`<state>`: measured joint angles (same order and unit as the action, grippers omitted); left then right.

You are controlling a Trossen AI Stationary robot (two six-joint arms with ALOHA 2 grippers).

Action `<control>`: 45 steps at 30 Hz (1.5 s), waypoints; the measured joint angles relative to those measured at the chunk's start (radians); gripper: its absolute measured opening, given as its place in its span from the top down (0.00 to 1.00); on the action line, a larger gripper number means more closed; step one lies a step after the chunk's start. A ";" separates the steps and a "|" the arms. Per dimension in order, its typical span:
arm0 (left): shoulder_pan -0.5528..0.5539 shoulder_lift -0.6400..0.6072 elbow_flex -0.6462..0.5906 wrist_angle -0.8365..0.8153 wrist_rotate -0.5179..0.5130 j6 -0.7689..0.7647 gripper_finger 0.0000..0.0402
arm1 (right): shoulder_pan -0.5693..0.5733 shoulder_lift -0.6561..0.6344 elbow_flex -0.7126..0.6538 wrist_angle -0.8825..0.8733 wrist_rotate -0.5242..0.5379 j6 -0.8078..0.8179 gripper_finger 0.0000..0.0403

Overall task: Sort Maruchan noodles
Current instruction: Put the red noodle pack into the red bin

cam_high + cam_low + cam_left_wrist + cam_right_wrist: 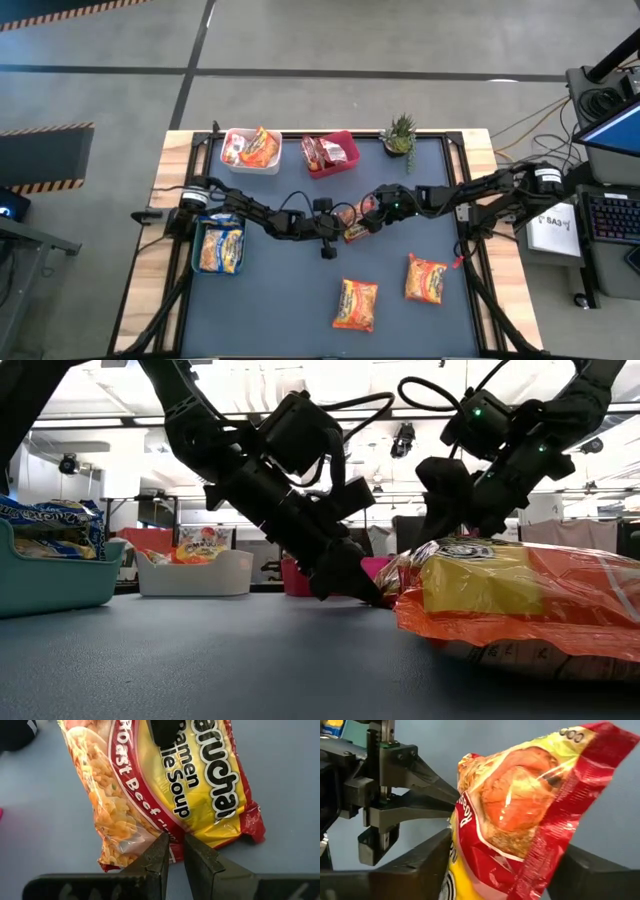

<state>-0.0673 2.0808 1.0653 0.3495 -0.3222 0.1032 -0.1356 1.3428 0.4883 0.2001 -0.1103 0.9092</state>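
Two sets of dark tapered fingers (172, 865) (495, 870) pinching one crinkly, glossy red-yellow packet (165, 785).

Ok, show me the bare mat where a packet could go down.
Free: front left, below the green bin and left of the orange packets; also right of the plant. Crowded: mid-table, where both arms meet at the red packet.

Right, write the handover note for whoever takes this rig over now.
Left gripper: shut on an edge of the red Roast Beef packet at table centre.
Right gripper: jaws astride the same packet's other end; grip not clear.
Done: packets sit in the white bin, red bin and green bin.
Left: this packet, plus two orange packets lying loose on the near side of the table.
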 joint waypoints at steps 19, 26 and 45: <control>-0.003 -0.036 -0.001 -0.037 -0.011 0.015 0.91 | 0.000 -0.069 0.001 -0.007 0.006 -0.012 0.66; -0.004 -0.158 -0.001 -0.217 -0.095 0.071 0.91 | 0.000 -0.093 0.015 -0.025 0.032 -0.029 0.67; -0.010 -0.728 -0.304 -0.177 -0.128 0.110 0.91 | -0.033 -0.092 0.388 -0.474 0.179 -0.257 0.67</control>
<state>-0.0776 1.3526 0.7611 0.1720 -0.4498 0.2130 -0.1686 1.2511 0.8760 -0.2739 0.0691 0.6527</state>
